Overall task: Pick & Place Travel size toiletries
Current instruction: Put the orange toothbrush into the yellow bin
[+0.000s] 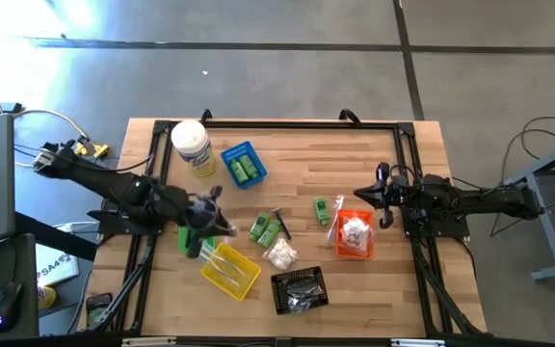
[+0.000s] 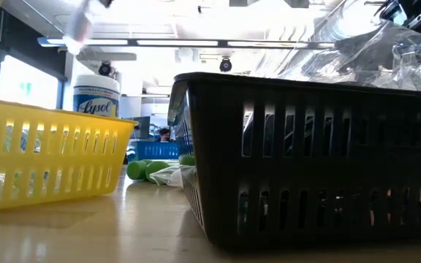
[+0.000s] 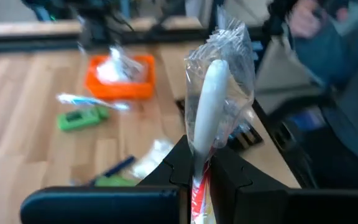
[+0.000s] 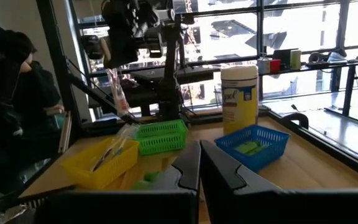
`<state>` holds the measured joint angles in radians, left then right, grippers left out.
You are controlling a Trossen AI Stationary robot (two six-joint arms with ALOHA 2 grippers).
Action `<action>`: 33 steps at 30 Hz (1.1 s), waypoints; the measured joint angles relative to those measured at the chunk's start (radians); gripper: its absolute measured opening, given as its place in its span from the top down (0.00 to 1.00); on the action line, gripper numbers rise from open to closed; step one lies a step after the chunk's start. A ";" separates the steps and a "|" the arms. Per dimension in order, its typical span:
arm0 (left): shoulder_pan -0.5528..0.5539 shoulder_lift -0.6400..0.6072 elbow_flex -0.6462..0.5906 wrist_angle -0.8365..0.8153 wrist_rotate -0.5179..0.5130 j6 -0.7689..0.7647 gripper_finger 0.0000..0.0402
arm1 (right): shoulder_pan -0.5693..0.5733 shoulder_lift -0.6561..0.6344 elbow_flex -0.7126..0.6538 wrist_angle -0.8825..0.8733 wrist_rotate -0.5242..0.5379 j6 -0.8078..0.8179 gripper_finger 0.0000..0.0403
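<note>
My left gripper [image 1: 216,216] is shut on a thin clear-wrapped stick [image 3: 215,87], held in the air over the near left of the table, beside the yellow basket [image 1: 230,270] and the green basket [image 4: 161,135]. From the right wrist view the stick [image 4: 119,93] slants down from that gripper. Loose toiletries lie mid-table: green bottles [image 1: 266,229], a white packet [image 1: 282,255], and a green item [image 1: 322,209]. My right gripper [image 1: 375,196] is shut on nothing and hovers at the right, next to the orange basket [image 1: 355,235]. My left gripper pinches the wrapped stick between its two fingers [image 3: 225,171], near the stick's red-and-white end [image 3: 198,183]. The long white part and its crinkled clear wrap [image 3: 229,56] reach out past the fingertips. The stick is lifted clear of the table and of the baskets.
A blue basket [image 1: 242,164] with green bottles and a big white jar [image 1: 192,146] stand at the far left. A black basket [image 1: 300,289] with clear wrappers sits at the near edge. The orange basket holds white packets. A person [image 4: 17,93] is beyond the table's near side.
</note>
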<state>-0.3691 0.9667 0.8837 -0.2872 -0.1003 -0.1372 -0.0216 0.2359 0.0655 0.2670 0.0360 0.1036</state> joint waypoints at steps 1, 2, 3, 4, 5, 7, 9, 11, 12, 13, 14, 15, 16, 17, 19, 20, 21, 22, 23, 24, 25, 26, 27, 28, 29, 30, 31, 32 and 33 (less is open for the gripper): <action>-0.021 0.025 0.039 -0.049 -0.009 -0.007 0.95 | 0.000 0.000 0.000 0.000 -0.009 0.001 1.00; -0.040 0.052 0.077 -0.095 -0.011 -0.013 0.95 | 0.000 0.000 0.000 0.000 -0.016 0.002 1.00; -0.056 0.083 0.112 -0.144 -0.012 -0.018 0.95 | 0.000 0.000 0.000 0.000 -0.019 0.006 1.00; -0.070 0.119 0.143 -0.198 -0.013 -0.022 0.95 | 0.000 0.000 0.000 0.001 -0.021 0.010 1.00; -0.081 0.155 0.169 -0.249 -0.014 -0.022 0.95 | 0.000 0.000 0.000 0.001 -0.022 0.012 1.00; -0.099 0.235 0.221 -0.334 -0.014 -0.017 0.95 | 0.000 0.000 0.000 0.005 -0.024 0.021 1.00; -0.106 0.309 0.266 -0.425 -0.007 -0.004 0.95 | 0.000 0.000 0.000 0.010 -0.028 0.028 1.00; -0.103 0.375 0.304 -0.472 0.015 -0.009 0.95 | 0.000 0.000 0.000 0.007 -0.047 0.036 1.00; -0.103 0.405 0.318 -0.480 0.021 -0.019 0.95 | 0.000 0.000 0.000 0.008 -0.050 0.043 1.00; -0.103 0.429 0.330 -0.480 0.026 -0.025 0.95 | 0.000 0.000 0.000 0.008 -0.055 0.051 1.00; -0.102 0.450 0.339 -0.472 0.033 -0.025 0.95 | 0.000 0.000 0.000 0.007 -0.057 0.053 1.00; -0.102 0.470 0.348 -0.467 0.040 -0.025 0.95 | 0.000 0.000 0.000 0.007 -0.059 0.056 1.00; -0.102 0.489 0.357 -0.468 0.047 -0.024 0.95 | 0.000 0.000 0.000 0.007 -0.061 0.060 1.00; -0.102 0.506 0.362 -0.477 0.053 -0.014 0.95 | 0.000 0.000 0.000 0.007 -0.061 0.063 1.00; -0.103 0.538 0.368 -0.488 0.059 0.002 0.95 | 0.000 0.000 0.000 0.007 -0.063 0.072 1.00; -0.103 0.548 0.368 -0.490 0.059 0.006 0.95 | 0.000 0.000 0.000 0.007 -0.062 0.077 1.00; -0.103 0.555 0.368 -0.493 0.060 0.007 0.95 | 0.000 0.000 0.000 0.007 -0.062 0.079 1.00; -0.102 0.562 0.368 -0.493 0.060 0.008 0.95 | 0.000 0.000 0.000 0.007 -0.063 0.080 1.00; -0.102 0.569 0.369 -0.491 0.059 0.009 0.95 | 0.000 0.000 0.000 0.007 -0.063 0.080 1.00; -0.102 0.577 0.369 -0.489 0.059 0.009 0.95 | 0.002 0.000 0.000 0.007 -0.062 0.082 1.00; -0.102 0.588 0.369 -0.490 0.059 0.008 0.95 | 0.004 0.000 0.000 0.007 -0.062 0.087 1.00; -0.101 0.598 0.369 -0.492 0.061 0.004 0.95 | 0.007 0.000 0.000 0.007 -0.062 0.091 1.00; -0.101 0.606 0.369 -0.491 0.066 0.002 0.95 | 0.010 0.001 0.000 0.007 -0.062 0.095 0.99; -0.102 0.611 0.369 -0.490 0.073 0.002 0.95 | 0.014 0.001 0.000 0.007 -0.062 0.095 0.99; -0.102 0.617 0.369 -0.490 0.084 0.001 0.95 | 0.018 0.001 0.000 0.007 -0.062 0.095 0.99; -0.102 0.624 0.369 -0.486 0.094 0.000 0.95 | 0.023 0.001 0.000 0.007 -0.062 0.095 0.99; -0.102 0.632 0.369 -0.483 0.098 -0.001 0.95 | 0.026 0.001 0.000 0.007 -0.062 0.095 0.99; -0.102 0.639 0.369 -0.484 0.102 -0.002 0.95 | 0.030 0.001 0.000 0.007 -0.062 0.095 0.99; -0.102 0.645 0.369 -0.485 0.107 -0.002 0.95 | 0.034 0.001 0.001 0.007 -0.062 0.095 0.99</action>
<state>-0.4713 1.6118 1.2530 -0.7723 0.0071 -0.1394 0.0121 0.2367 0.0662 0.2742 -0.0260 0.1989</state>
